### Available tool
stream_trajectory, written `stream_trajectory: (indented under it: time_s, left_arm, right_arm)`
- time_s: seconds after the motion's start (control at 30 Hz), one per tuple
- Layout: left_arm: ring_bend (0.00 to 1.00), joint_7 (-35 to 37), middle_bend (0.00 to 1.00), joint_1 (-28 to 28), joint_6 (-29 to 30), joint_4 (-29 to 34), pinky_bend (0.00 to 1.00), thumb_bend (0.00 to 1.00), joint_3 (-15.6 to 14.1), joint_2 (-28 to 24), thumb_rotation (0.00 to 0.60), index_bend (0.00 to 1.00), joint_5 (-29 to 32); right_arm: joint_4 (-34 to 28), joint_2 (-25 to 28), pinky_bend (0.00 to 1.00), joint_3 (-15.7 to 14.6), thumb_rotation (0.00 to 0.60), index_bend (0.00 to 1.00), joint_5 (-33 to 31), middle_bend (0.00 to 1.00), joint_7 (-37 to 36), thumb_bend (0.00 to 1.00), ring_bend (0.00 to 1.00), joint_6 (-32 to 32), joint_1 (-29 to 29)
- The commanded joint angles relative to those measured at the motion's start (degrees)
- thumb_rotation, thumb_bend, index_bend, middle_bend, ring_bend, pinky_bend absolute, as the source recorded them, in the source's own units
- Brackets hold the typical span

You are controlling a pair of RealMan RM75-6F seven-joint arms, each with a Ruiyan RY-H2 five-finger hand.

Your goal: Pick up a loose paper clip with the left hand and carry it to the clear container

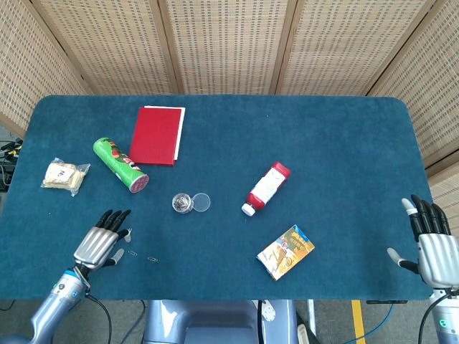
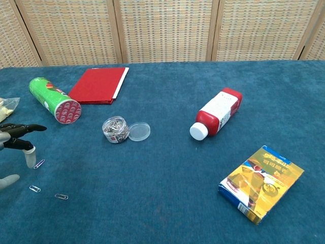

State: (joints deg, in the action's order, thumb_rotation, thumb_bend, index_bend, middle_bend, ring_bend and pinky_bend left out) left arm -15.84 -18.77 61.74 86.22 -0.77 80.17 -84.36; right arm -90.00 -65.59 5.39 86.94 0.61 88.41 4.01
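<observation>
Three loose paper clips lie on the blue cloth near the front left: one (image 2: 39,163) just below my fingertips, another (image 2: 34,188) nearer the edge, the third (image 2: 61,196) to its right. My left hand (image 1: 104,240) hovers over them with fingers spread and nothing held; it shows in the chest view at the left edge (image 2: 15,140). The clear container (image 1: 183,203), full of clips, stands to the right with its lid (image 1: 202,201) lying beside it. My right hand (image 1: 430,244) stays open at the table's right front corner.
A green chips can (image 1: 120,164) lies behind the left hand, with a red folder (image 1: 158,134) further back and a snack packet (image 1: 64,175) at the left. A red-and-white bottle (image 1: 267,188) and a yellow box (image 1: 285,251) lie right of centre.
</observation>
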Motion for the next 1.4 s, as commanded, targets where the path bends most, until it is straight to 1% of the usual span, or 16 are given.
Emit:
stream_trajectory:
  time_s: [0.03,0.17,0.5,0.73,0.97,1.27,1.4]
  left_arm:
    - [0.00,-0.1,0.00,0.0,-0.3,-0.3,0.00,0.41,-0.3,0.4,0.600,0.44,0.3]
    - [0.00,0.5,0.00,-0.1,-0.5,-1.1,0.00,0.41,-1.1,1.2,0.600,0.44,0.0]
    - [0.00,3.5,0.00,0.5,1.5,-5.2,0.00,0.41,-3.0,3.6,0.600,0.44,-2.3]
    - [0.00,7.0,0.00,0.9,4.0,-10.2,0.00,0.41,-3.6,6.3,0.600,0.44,-4.7]
    - [0.00,8.5,0.00,0.9,4.2,-13.4,0.00,0.41,-4.5,7.6,0.600,0.45,-5.7]
    - [0.00,8.8,0.00,0.8,4.5,-14.7,0.00,0.41,-4.7,8.5,0.600,0.47,-6.0]
    - [0.00,8.4,0.00,0.8,4.5,-15.2,0.00,0.41,-4.7,9.1,0.600,0.50,-5.9]
  right_arm:
    - [0.0,0.0,0.00,0.0,0.600,0.00,-0.1,0.00,-0.7,0.00,0.00,-0.2,0.1]
    - [0.0,0.1,0.00,0.0,0.600,0.00,0.0,0.00,-1.3,0.00,0.00,-0.1,0.0]
    - [0.1,0.0,0.00,0.3,0.600,0.00,0.0,0.00,-2.7,0.00,0.00,0.3,0.0]
    - [0.4,-0.2,0.00,0.3,0.600,0.00,0.1,0.00,-3.3,0.00,0.00,0.4,0.0]
    - [0.6,-0.4,0.00,0.5,0.600,0.00,-0.1,0.00,-3.4,0.00,0.00,0.4,0.0]
    - [0.7,-0.3,0.00,0.5,0.600,0.00,-0.3,0.00,-4.0,0.00,0.00,0.2,0.1]
    - [1.1,-0.3,0.00,0.6,0.600,0.00,-1.1,0.00,-4.5,0.00,0.00,-0.8,0.3]
